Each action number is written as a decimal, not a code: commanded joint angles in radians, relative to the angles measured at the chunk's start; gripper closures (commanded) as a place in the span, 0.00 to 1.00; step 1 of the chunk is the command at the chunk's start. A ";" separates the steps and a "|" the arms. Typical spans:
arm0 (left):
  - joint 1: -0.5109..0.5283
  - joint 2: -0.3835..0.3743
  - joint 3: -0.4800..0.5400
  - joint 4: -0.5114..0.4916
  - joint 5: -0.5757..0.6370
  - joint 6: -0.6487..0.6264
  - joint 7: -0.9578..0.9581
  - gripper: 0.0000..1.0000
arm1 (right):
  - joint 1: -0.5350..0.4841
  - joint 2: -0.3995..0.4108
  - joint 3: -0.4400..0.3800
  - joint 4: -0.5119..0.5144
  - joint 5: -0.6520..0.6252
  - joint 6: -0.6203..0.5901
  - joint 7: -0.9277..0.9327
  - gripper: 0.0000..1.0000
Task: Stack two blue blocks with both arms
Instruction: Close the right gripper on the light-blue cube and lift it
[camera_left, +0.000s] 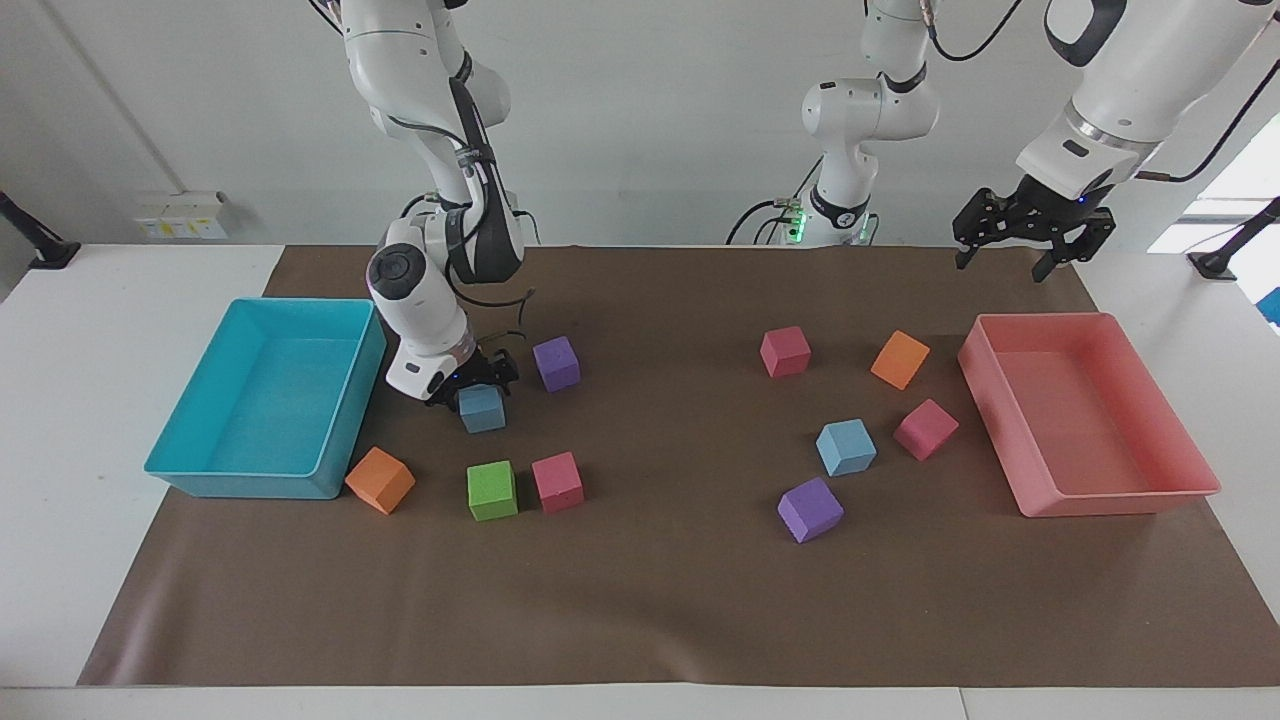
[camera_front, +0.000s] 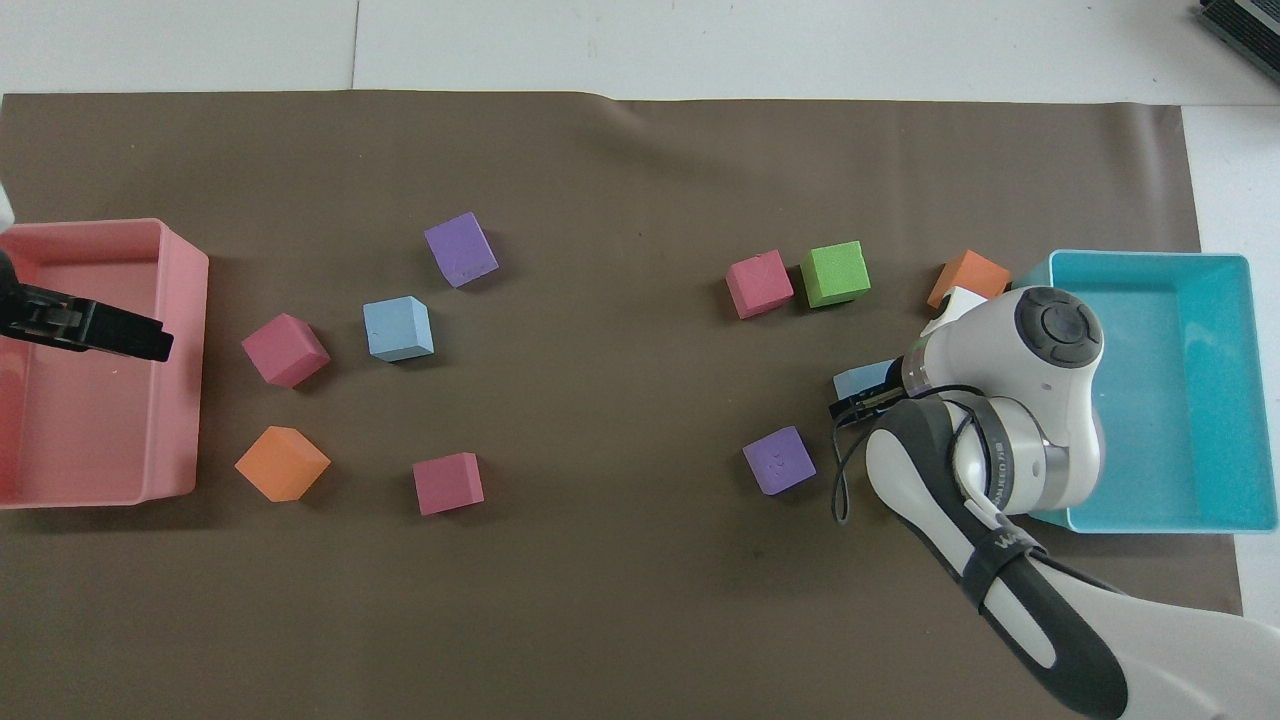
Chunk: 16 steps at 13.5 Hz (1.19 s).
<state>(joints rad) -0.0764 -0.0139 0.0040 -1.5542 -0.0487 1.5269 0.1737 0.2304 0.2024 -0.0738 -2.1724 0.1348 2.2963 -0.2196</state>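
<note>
Blue blocks, two. We list one on the mat beside the teal tray, between the spread fingers of the right gripper, not yet clamped. We list the other among the cubes near the pink tray. Left gripper waits unclenched above the mat's edge. Step, we judge: the first pick. Next we need a firm squeeze, then a lift.
</note>
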 joint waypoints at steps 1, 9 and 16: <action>0.007 -0.020 -0.002 -0.018 -0.011 -0.001 0.010 0.00 | 0.001 0.009 -0.001 -0.010 0.022 0.035 -0.035 0.69; 0.007 -0.020 -0.002 -0.018 -0.011 -0.001 0.010 0.00 | -0.011 -0.035 -0.001 0.008 0.023 0.015 -0.024 1.00; 0.007 -0.020 -0.002 -0.018 -0.011 0.001 0.010 0.00 | -0.040 -0.179 -0.007 0.081 0.025 -0.201 -0.018 1.00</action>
<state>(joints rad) -0.0764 -0.0139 0.0040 -1.5542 -0.0487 1.5269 0.1737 0.2015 0.0562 -0.0857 -2.1039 0.1364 2.1495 -0.2198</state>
